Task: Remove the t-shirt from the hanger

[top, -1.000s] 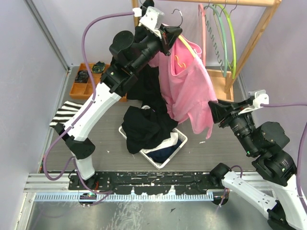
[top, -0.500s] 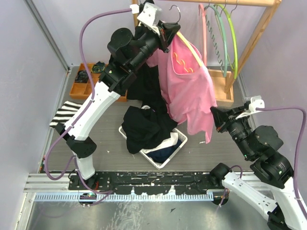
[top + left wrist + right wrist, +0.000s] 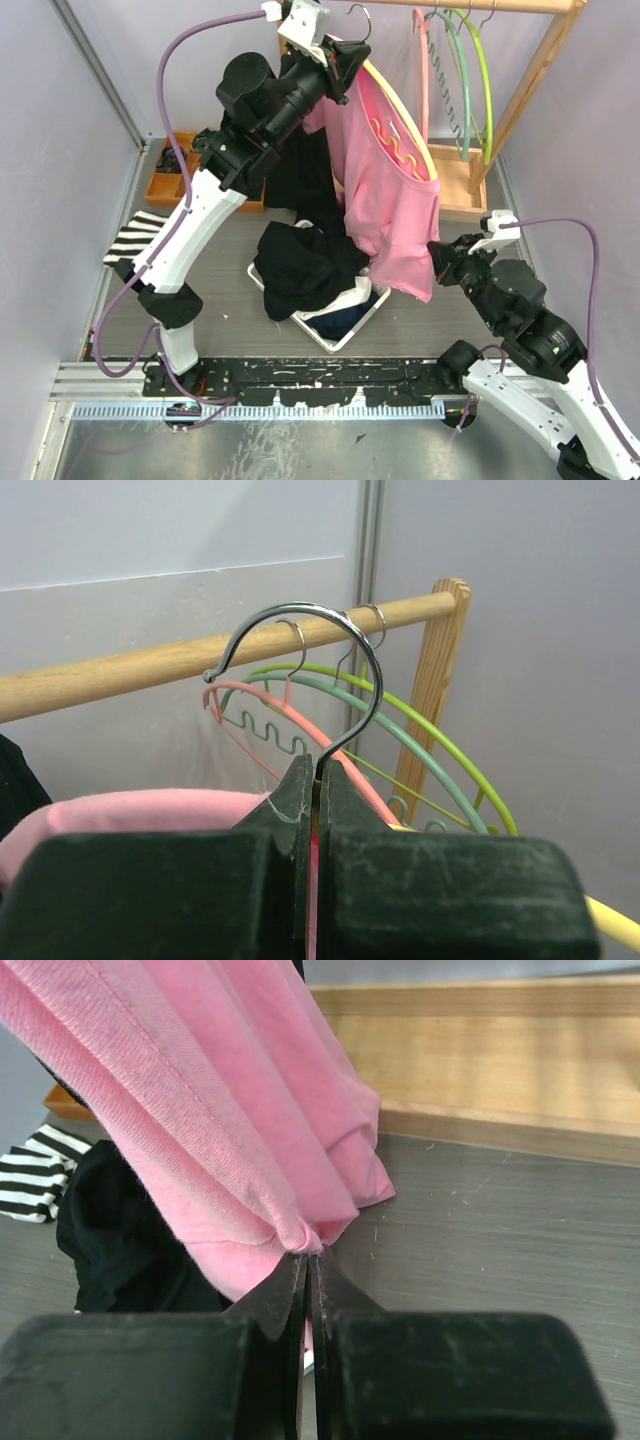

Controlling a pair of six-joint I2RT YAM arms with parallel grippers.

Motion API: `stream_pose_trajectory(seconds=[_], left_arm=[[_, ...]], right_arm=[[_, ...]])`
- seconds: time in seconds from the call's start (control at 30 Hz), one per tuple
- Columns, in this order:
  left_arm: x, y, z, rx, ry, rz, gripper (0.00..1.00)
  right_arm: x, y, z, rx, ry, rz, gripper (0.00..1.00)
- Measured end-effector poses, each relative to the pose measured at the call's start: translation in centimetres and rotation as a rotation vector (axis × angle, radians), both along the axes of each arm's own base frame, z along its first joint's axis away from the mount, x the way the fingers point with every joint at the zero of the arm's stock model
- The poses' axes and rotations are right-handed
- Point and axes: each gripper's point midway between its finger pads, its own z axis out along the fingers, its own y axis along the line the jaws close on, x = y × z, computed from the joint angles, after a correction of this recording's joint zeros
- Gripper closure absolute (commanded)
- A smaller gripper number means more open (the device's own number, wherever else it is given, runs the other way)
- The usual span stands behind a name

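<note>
A: Where's the t-shirt (image 3: 385, 190)?
B: Centre of the overhead view. Pink, draped on the yellow hanger (image 3: 408, 130). Long axis runs from upper centre down to lower right.
A: Grippers?
B: Left gripper (image 3: 343, 62) is at upper centre, clamped on the hanger neck just under the hook (image 3: 340, 670). Can't tell if the hook clears the rail (image 3: 150, 665). Right gripper (image 3: 308, 1260) is at lower right, jaws pinched to a sliver on a fold of the hem.
A: Which arm pulls?
B: My read: the right one. The shirt lies up and left of its fingers, so the pull goes down and right along that axis. The left one braces.
A: Room?
B: Grey table (image 3: 220, 290) below. A bin (image 3: 358, 320) with a black garment (image 3: 300, 265) sits just left of the right gripper. 3 spare hangers (image 3: 460, 70) hang at upper right, near the shirt's shoulder. Possible snag there.
</note>
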Motion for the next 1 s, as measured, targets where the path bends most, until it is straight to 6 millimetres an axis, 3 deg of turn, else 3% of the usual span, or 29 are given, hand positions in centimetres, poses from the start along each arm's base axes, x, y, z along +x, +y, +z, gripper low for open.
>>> stream_pose_trajectory(seconds=[0.03,0.13,0.27,0.67,1.0], left_arm=[[0.0,0.0,-0.2,0.005,0.004,0.000,1.00],[0.1,-0.1,-0.5,0.014,0.013,-0.001,1.00],[0.1,-0.1,-0.6,0.014,0.019,-0.003,1.00],[-0.2,-0.7,-1.1,0.005,0.044,-0.040,1.00],[-0.3,-1.0,-1.4,0.007,0.059,-0.059,1.00]], right_arm=[[0.1,0.1,-0.3,-0.002,0.007,0.000,0.97],[0.1,0.2,-1.3,-0.004,0.025,0.000,0.79],[-0.5,0.1,-0.7,0.014,-0.005,0.019,0.62],[-2.6,-0.4,5.2,0.078,-0.213,0.098,0.52],[-3.3,0.4,9.3,0.095,-0.329,0.171,0.52]])
